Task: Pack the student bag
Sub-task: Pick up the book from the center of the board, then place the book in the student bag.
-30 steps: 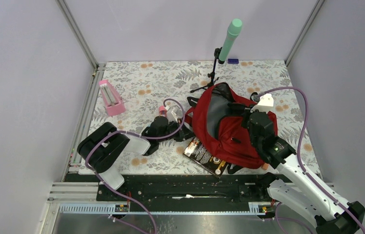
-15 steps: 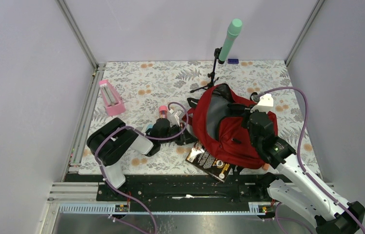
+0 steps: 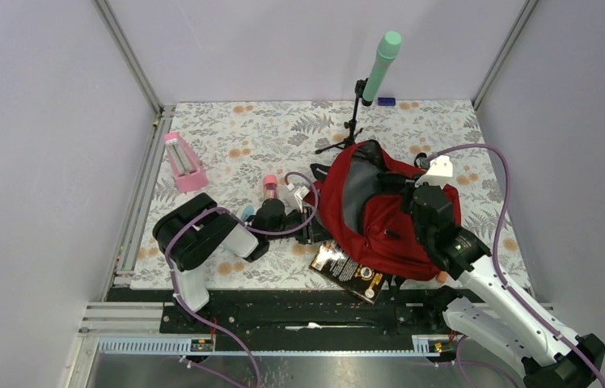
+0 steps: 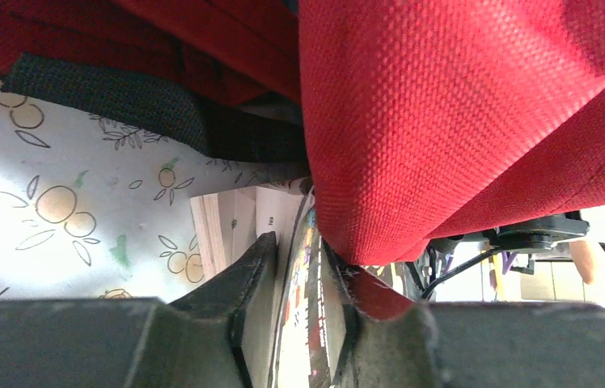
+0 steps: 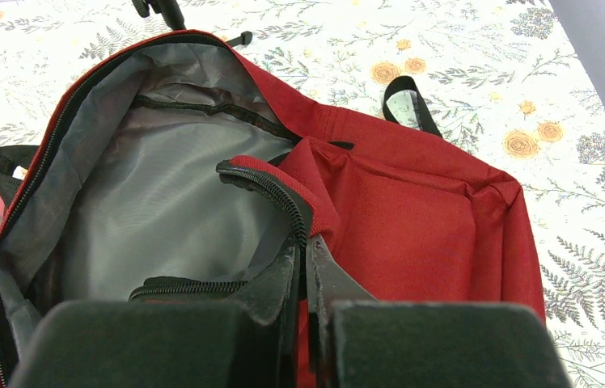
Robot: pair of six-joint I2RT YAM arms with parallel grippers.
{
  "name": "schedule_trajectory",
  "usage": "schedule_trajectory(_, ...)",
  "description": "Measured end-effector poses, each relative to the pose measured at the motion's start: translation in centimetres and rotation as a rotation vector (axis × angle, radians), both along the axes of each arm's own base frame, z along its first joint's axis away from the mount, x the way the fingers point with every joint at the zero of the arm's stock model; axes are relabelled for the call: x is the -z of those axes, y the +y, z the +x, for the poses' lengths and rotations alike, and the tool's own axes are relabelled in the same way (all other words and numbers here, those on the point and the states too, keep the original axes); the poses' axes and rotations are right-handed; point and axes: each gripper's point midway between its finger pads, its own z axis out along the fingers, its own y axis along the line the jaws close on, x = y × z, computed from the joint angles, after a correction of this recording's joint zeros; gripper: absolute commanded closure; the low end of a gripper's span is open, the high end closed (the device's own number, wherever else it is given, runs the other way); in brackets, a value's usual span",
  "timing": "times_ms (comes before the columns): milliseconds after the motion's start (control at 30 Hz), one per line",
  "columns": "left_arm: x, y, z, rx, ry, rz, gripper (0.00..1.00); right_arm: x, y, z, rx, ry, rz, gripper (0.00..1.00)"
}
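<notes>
The student bag [image 3: 384, 222], dark red with a grey lining, lies open at mid-right. My right gripper [image 3: 414, 196] is shut on its black zipper edge [image 5: 303, 242] and holds the opening up; the grey inside [image 5: 162, 202] shows. My left gripper [image 3: 315, 233] is at the bag's near-left side, slightly open around a book [image 3: 348, 271] with a dark printed cover. In the left wrist view the book's cover [image 4: 309, 323] stands between the fingers, its white pages [image 4: 226, 222] stick out to the left, and the bag's red fabric [image 4: 461, 113] hangs over it.
A pink-capped tube [image 3: 269, 187] and a teal item [image 3: 247, 212] lie just behind my left wrist. A pink case [image 3: 184, 162] sits at far left. A tripod stand [image 3: 352, 133] with a green foam microphone [image 3: 382, 61] rises behind the bag.
My left arm has reached to the right, toward the bag, and the book has slid and turned with it, partly under the bag's near edge. The right arm has stayed still.
</notes>
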Motion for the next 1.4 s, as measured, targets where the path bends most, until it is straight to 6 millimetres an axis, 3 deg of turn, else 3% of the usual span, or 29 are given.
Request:
schedule_trajectory(167,-0.3,-0.5,-0.3,0.015,-0.004,-0.011,0.69,-0.1,0.0,0.0,0.0,0.001,-0.001,1.0)
schedule_trajectory(367,-0.1,-1.3,-0.8,0.039,0.003,-0.009,1.0,-0.4,0.0,0.0,-0.001,-0.005,-0.001,1.0)
schedule_trajectory(567,-0.7,-0.1,-1.4,0.013,-0.018,0.046,1.0,-0.5,-0.1,0.0,-0.003,-0.006,-0.007,1.0)
schedule_trajectory(833,-7.1,3.0,-1.5,-0.073,-0.178,0.095,1.0,-0.6,-0.1,-0.1,-0.005,-0.01,-0.01,1.0)
schedule_trajectory(1100,-11.1,7.1,-2.0,-0.17,-0.268,0.206,1.0,-0.8,-0.2,-0.1,-0.004,-0.016,-0.007,1.0)
schedule_trajectory(1400,-20.4,10.7,-2.6,-0.27,-0.411,0.196,1.0,-1.1,-0.2,-0.3,-0.005,-0.025,0.0,1.0)
